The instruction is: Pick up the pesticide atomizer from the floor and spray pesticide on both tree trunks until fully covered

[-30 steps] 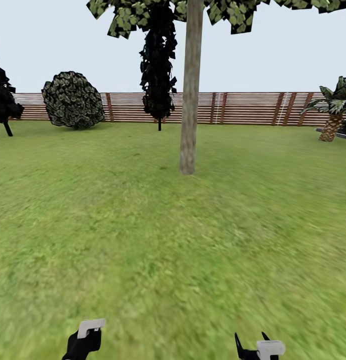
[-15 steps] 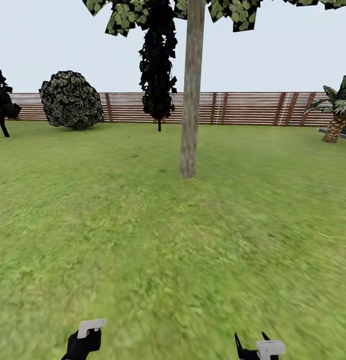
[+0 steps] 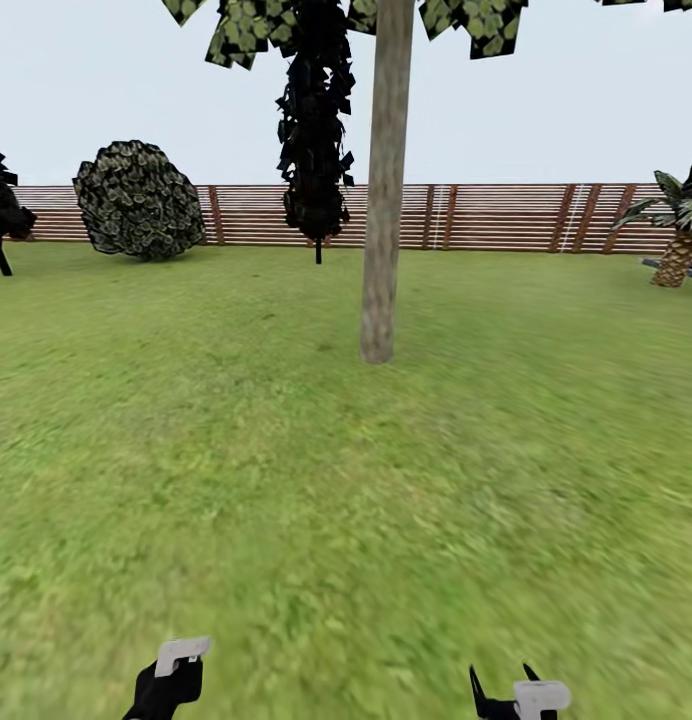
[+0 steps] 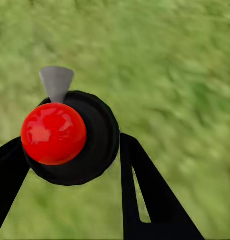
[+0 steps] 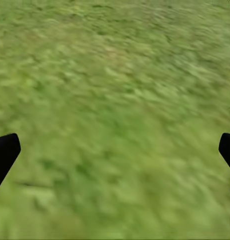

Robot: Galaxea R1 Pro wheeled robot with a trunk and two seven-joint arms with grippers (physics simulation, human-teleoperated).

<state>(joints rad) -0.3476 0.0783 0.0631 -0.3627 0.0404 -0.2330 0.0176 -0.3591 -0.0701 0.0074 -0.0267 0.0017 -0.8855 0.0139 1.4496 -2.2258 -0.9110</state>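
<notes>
One tree stands ahead in the head view, its thick pale tree trunk (image 3: 383, 200) rising from the lawn to dark blocky leaves (image 3: 466, 20). My left gripper (image 3: 166, 690) sits low at the picture's bottom left. In the left wrist view the left gripper (image 4: 70, 145) is shut on the pesticide atomizer (image 4: 54, 133), a black bottle with a red top and a grey nozzle (image 4: 56, 82), held above grass. My right gripper (image 3: 501, 690) is at the bottom right; in its wrist view the right gripper (image 5: 115, 150) is open, fingertips (image 5: 5, 152) wide apart over grass. The floor and the pesticide are in view.
Green lawn (image 3: 346, 480) stretches to a reddish slat fence (image 3: 486, 215). A round bush (image 3: 138, 200) and a near-black thin-stemmed tree (image 3: 314, 130) stand at the back. Another dark tree (image 3: 1, 215) is far left, and a striped palm-like plant (image 3: 681, 235) far right.
The whole head view has shifted: the trunk's base sits a little lower and nearer, so the camera has moved toward the tree. Both grippers keep their places in the picture.
</notes>
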